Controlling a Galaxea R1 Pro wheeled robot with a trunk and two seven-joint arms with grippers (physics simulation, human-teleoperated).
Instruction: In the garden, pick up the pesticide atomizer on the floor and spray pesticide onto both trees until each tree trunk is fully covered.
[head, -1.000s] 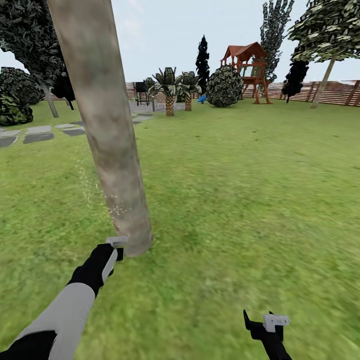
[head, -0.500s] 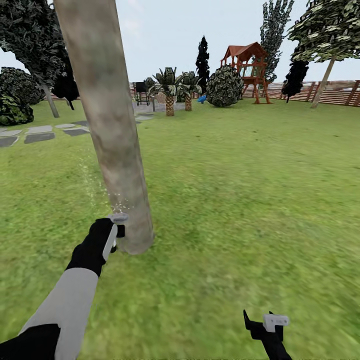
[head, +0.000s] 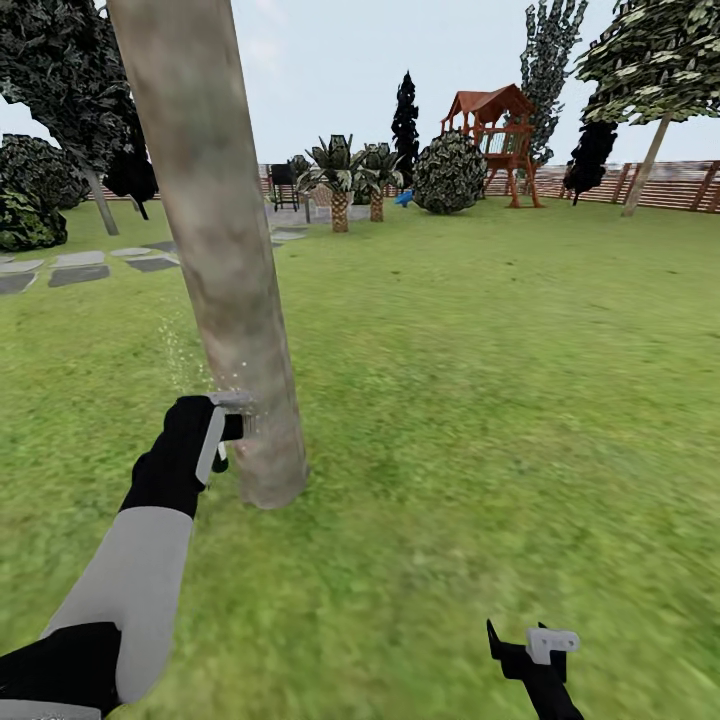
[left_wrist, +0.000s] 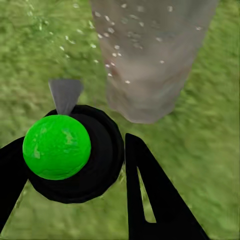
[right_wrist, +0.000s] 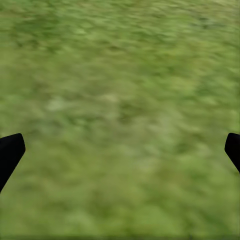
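I have the left gripper (head: 232, 418) closed around the pesticide atomizer, a black round-bodied sprayer with a bright green ball top (left_wrist: 56, 146) and a small grey nozzle, and what matters now is its aim: the thick pale grey-beige mottled-bark tree trunk (head: 215, 250) stands just beyond the nozzle, slightly to the right of my left hand, with its long axis running up and leaning a little leftward out of the head view. The left arm is plainly the nearer one; the right gripper (head: 530, 648) hangs low and well apart from the tree over the blurry green grass lawn (head: 480, 380), its black fingers spread wide and holding nothing. From the head view I read the height of the nozzle on the trunk, low down near the base, and a faint scatter of white droplets on the trunk's left side. The left wrist view gives me what the head cannot: the nozzle pointing up the picture, left of the trunk's foot, and white specks across the bark. I judge the next sweep should travel up the trunk's length.
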